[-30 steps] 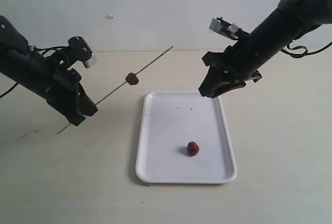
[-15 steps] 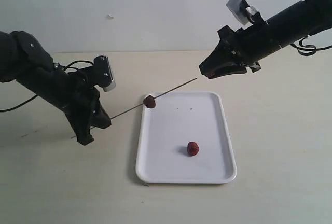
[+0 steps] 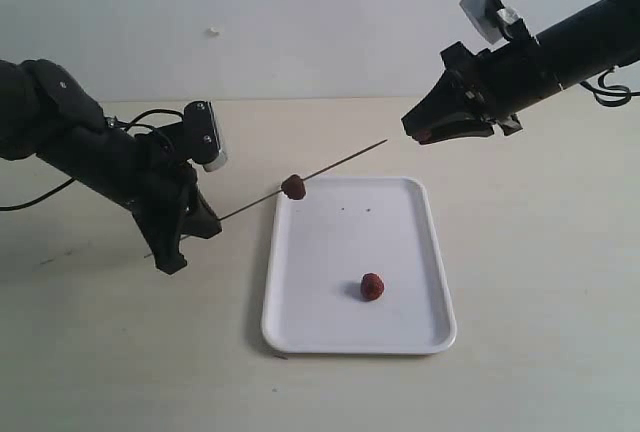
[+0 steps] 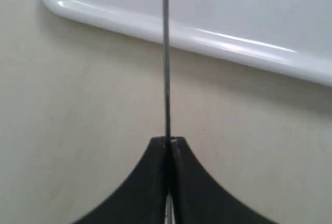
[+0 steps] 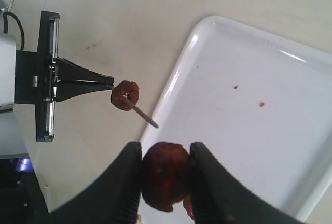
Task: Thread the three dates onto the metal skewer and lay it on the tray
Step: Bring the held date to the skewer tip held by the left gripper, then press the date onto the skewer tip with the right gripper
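Note:
My left gripper is shut on the thin metal skewer, which slants up and to the right over the far left corner of the white tray. One date is threaded about midway along the rod. My right gripper hangs just beyond the skewer's free tip, shut on a second date. A third date lies on the tray. In the right wrist view the skewer tip points at the held date, with the threaded date behind it. The left wrist view shows the skewer leaving the shut jaws.
The tray rests on a pale tabletop in front of a white wall. A few tiny dark specks mark the tray's far half. Cables trail from both arms.
The left arm came down and swung the skewer toward the tray. My right gripper lifted from above the tray's far edge, up and right, to the height of the skewer tip.

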### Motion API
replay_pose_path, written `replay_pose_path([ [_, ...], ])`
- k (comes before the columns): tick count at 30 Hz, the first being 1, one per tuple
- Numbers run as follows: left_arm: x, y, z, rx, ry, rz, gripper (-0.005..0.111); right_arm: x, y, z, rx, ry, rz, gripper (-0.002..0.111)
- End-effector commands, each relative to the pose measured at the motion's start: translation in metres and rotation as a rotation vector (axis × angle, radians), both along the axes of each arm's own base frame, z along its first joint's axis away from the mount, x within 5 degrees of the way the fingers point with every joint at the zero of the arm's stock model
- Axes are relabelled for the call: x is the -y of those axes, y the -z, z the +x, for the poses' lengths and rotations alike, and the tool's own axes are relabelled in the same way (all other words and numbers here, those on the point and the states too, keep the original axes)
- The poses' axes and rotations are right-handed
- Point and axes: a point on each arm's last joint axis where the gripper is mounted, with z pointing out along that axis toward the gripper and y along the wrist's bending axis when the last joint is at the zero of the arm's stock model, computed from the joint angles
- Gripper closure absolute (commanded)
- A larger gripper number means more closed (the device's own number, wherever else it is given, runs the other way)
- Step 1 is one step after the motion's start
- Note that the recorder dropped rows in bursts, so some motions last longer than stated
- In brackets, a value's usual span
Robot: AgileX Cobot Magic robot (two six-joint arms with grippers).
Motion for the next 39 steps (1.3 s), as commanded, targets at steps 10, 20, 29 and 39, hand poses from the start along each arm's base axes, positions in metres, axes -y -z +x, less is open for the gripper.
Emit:
replay_pose_path([
  [10,0.0073,-0.0038,-0.0011,0.024,0.031,-0.067,0.107,0.0001,-0.0081,0.0013,0.039,0.0,0.026,0.077],
  [20,0.0075,-0.0038,-0.0015,0.02,0.033,-0.069,0.107,-0.001,-0.0103,0.0025,0.049,0.01,0.052,0.077],
  [29,0.0075,-0.0039,-0.0013,0.022,0.032,-0.07,0.107,-0.0016,-0.0116,0.0033,0.058,0.015,0.067,0.077],
  [39,0.0083,-0.0046,-0.0008,0.024,0.025,-0.082,0.107,-0.0017,-0.0118,0.0033,0.059,0.016,0.069,0.077],
])
